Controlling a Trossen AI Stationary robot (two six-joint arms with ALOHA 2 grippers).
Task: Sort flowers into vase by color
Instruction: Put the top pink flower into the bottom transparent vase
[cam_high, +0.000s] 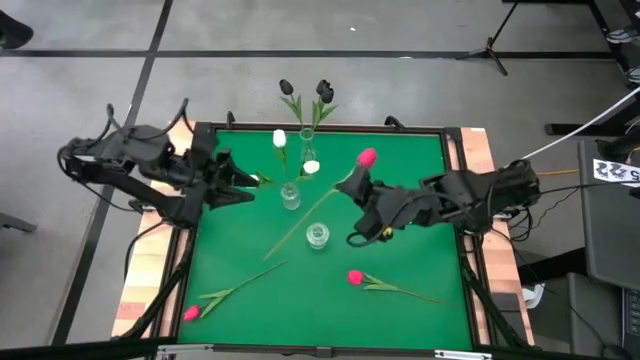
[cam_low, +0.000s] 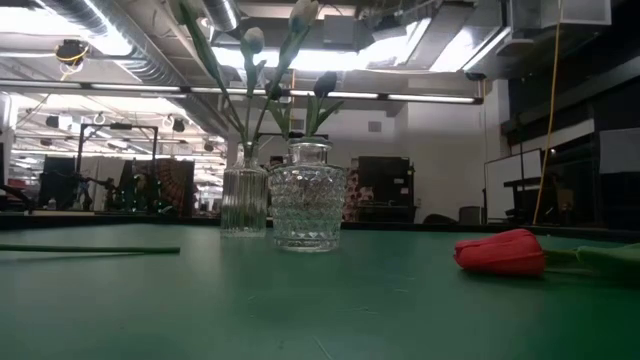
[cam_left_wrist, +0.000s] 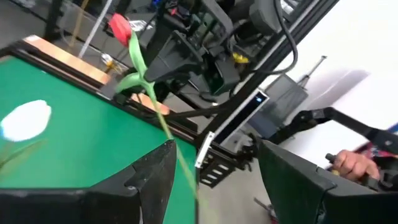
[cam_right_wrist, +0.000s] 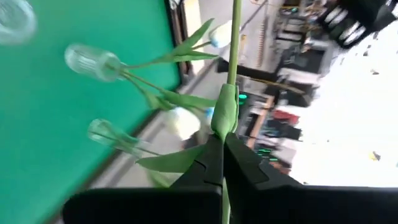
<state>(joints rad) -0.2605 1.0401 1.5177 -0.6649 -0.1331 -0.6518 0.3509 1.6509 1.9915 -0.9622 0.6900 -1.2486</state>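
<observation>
Your right tool (cam_high: 355, 192) is clamped tight on a pink tulip's (cam_high: 366, 157) thin green stem, above the middle of the green felt surface (cam_high: 400, 250). In the right wrist view the two dark fingers (cam_right_wrist: 239, 163) pinch the stem just under a smooth, curled leaf. The stem runs at a slant, its glossy head up toward the far side and its tail trailing down past the round vase (cam_high: 317, 236).

Your left tool (cam_high: 245, 180) waits at the surface's left edge, its blocky fingers (cam_left_wrist: 158, 174) spread wide with nothing between them, just beside the ribbed vase (cam_high: 290, 196).

That round vase is squat clear glass with a diamond-cut pattern, and no flower stands in it. The ribbed vase is narrower, with vertical fluting, and holds the white tulips (cam_high: 279, 139). A third slim vase (cam_high: 307, 135) at the far edge carries the black tulips (cam_high: 323, 91).

Two more pink tulips lie flat on the felt near you: one (cam_high: 355, 277) to the right, one (cam_high: 191, 313) at the near left corner, stems straight and wiry.
</observation>
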